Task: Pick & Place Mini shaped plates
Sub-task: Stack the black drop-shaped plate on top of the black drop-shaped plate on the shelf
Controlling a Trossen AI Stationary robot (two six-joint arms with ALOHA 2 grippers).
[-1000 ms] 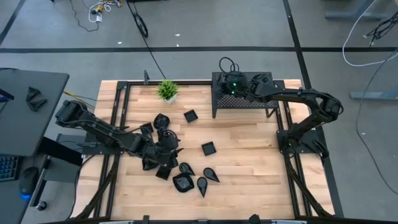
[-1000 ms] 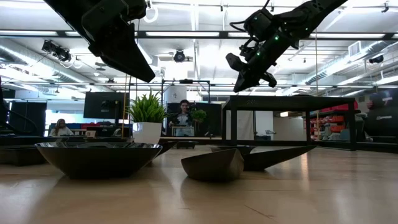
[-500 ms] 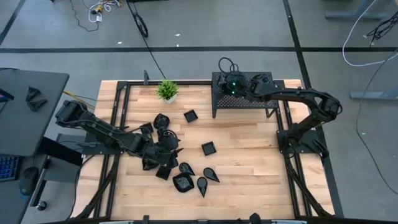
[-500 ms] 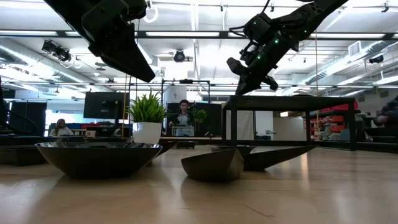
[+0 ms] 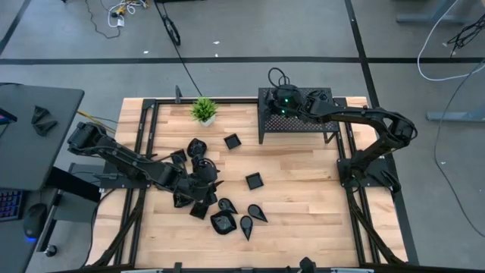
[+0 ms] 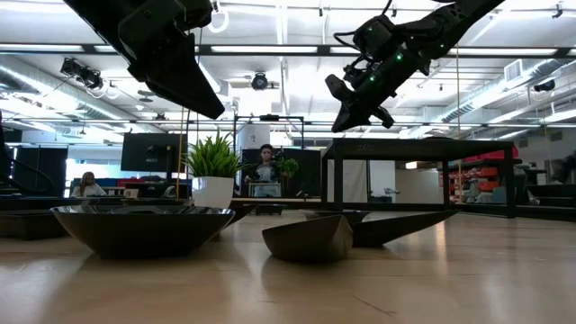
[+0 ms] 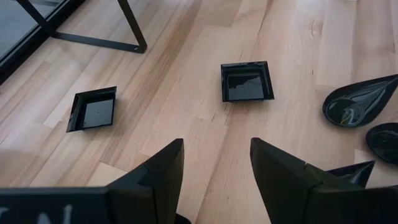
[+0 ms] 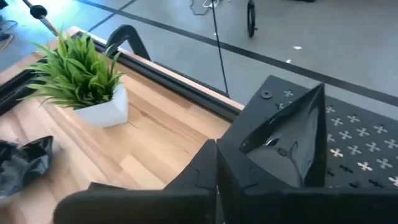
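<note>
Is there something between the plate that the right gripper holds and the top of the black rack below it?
Nothing visible. The right gripper, shut on a glossy black plate, hangs over the perforated rack. The part of the rack top that shows beside the plate is bare. The potted plant stands apart, on the table.

Light wood table (image 5: 303,189) with a black frame round the edges. Sitting on it: a little potted plant (image 5: 203,111) near the far edge, and a black perforated rack (image 5: 297,125) on legs at the far right corner. Scattered over the middle and near-left are glossy black mini plates (image 5: 227,212), two square ones (image 5: 232,141) (image 5: 254,180) out on their own, teardrop ones (image 5: 257,213) bunched toward the near edge. The right half is mostly bare wood.
</note>
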